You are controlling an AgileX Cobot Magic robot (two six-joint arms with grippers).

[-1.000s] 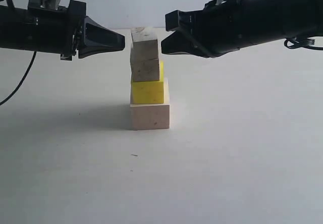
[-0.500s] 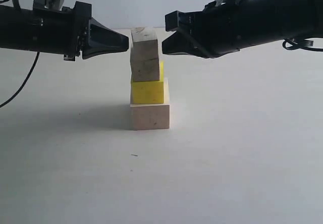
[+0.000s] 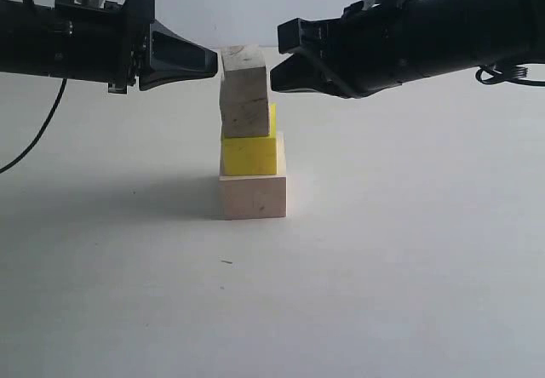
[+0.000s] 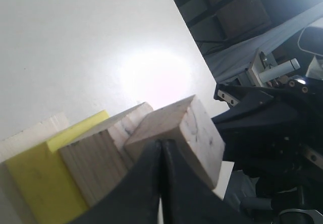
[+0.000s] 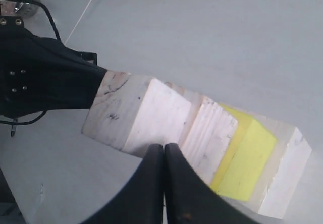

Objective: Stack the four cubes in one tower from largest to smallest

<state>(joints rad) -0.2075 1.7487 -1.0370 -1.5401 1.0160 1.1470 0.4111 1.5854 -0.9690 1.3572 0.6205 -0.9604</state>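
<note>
Two black arms reach in level from left and right, left claw and right claw both closed, tips facing.

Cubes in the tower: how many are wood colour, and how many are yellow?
Pale wooden cubes: 3
Yellow cube: 1
Total: 4

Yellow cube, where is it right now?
In the exterior view the yellow cube sits near the middle, second from the bottom of the tower, on the big wooden cube and under a smaller wooden cube.
</note>
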